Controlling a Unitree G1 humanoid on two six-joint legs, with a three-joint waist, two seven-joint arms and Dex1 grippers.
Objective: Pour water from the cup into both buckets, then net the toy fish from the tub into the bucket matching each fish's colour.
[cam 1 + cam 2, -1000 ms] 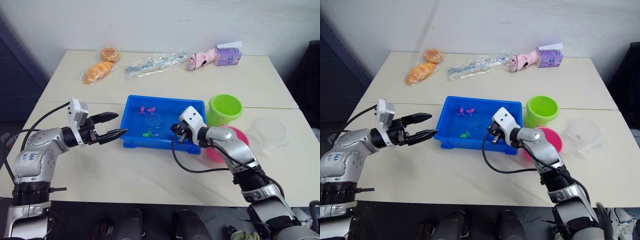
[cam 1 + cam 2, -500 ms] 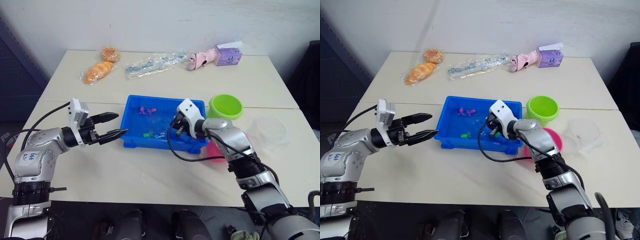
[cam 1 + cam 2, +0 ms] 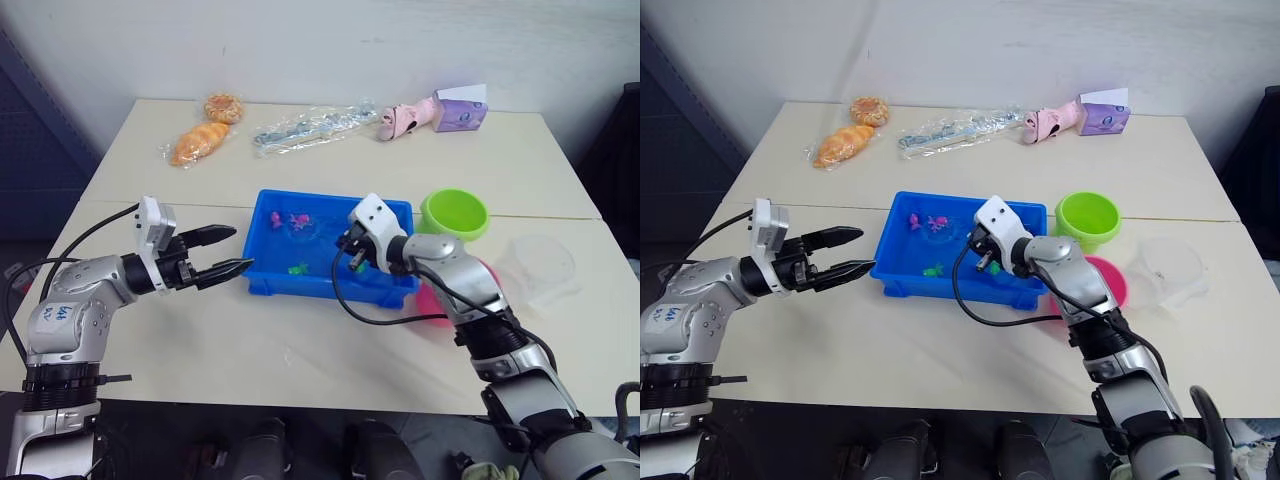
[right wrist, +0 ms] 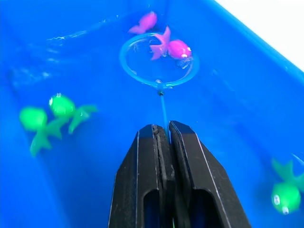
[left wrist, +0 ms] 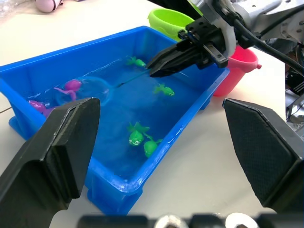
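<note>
Right wrist view hides the net's handle where it runs between the closed black fingers of the right gripper (image 4: 164, 130); only its thin upper stretch shows before it meets the hoop of the net (image 4: 159, 64), which lies under the water. One pink fish (image 4: 172, 47) sits over the hoop's upper right edge, and whether it lies inside the mesh I cannot tell. Another pink fish (image 4: 145, 22) lies just beyond the rim. A green pair (image 4: 50, 116) is blurred at the left of that frame, and a green fish (image 4: 285, 190) is cut by the right edge.

From the head camera, the right arm crosses in front of the pink bucket (image 3: 478, 285), covering most of it. The green bucket (image 3: 455, 212) stands just behind it, right of centre, near the blue tub (image 3: 268, 275) at the middle of the frame. The clear cup (image 3: 545, 262) at the far right is faint against the table (image 3: 300, 340).

Along the upper edge of the frame lie bagged bread (image 3: 197, 142), a clear plastic packet (image 3: 310, 126), a pink toy (image 3: 405, 118) and a purple box (image 3: 460, 112).

The left gripper (image 3: 228, 250) hangs with its fingers spread wide and empty, just beside the tub's left wall, well apart from the net.
</note>
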